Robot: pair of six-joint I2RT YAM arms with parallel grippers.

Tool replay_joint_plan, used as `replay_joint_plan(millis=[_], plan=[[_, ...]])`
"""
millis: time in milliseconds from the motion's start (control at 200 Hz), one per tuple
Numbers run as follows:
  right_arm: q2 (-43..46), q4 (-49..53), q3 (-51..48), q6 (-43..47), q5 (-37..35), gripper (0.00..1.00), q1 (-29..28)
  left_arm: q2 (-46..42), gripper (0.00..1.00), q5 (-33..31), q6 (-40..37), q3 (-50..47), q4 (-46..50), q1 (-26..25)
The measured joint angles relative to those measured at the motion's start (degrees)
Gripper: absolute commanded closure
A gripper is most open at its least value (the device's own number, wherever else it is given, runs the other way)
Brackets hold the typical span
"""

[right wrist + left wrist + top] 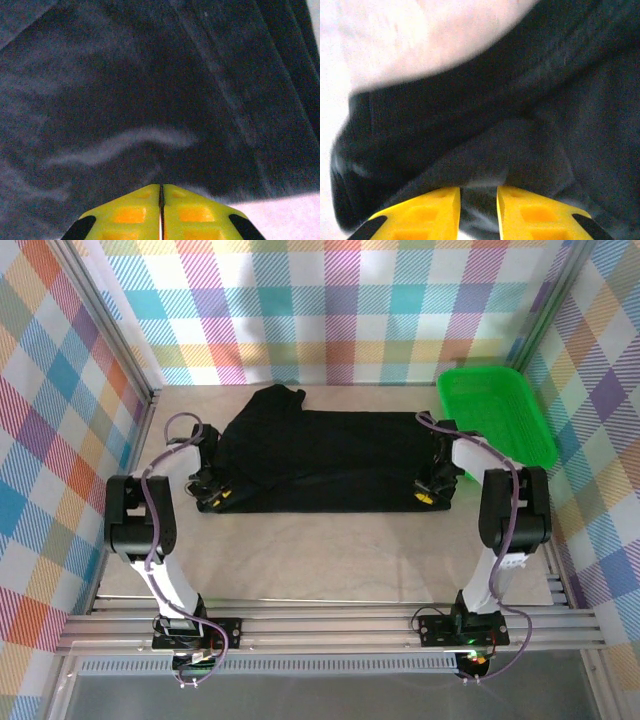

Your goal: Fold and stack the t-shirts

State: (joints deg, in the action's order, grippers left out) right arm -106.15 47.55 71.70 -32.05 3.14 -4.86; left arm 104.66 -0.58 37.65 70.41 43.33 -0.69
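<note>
Here the black t-shirt [330,455] lies spread across the middle of the counter [330,560], long side running left to right, with a green basket [495,410] just past its far right corner. The left tool [213,495] sits at the near left corner, part open over the cloth, with nothing gripped yet between its yellow fingers [435,210]. The right tool [428,492] sits at the near right corner, fingers pressed together at the hem, apparently pinching a thin edge. The step looks like folding the near edge over to the far one. To do it well, both tools should rise together and level, hold the hem taut between them, and lay it square; the thin right grip may slip.
</note>
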Motion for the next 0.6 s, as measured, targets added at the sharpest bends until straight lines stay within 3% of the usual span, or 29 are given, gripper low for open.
replay_joint_plan(millis=[370,500,600], plan=[[-5.4,4.2,3.7,3.8,-4.9,0.84,-0.4,8.6,0.76,-4.8,-8.8,8.5,1.7,3.5],[-5.4,4.6,3.7,4.7,-5.3,0.84,-0.5,8.4,0.61,-7.6,-10.7,8.5,1.7,3.5],[-5.4,4.8,3.7,5.8,-6.0,0.84,-0.5,6.0,0.60,-13.5,-12.3,7.8,1.5,3.4]])
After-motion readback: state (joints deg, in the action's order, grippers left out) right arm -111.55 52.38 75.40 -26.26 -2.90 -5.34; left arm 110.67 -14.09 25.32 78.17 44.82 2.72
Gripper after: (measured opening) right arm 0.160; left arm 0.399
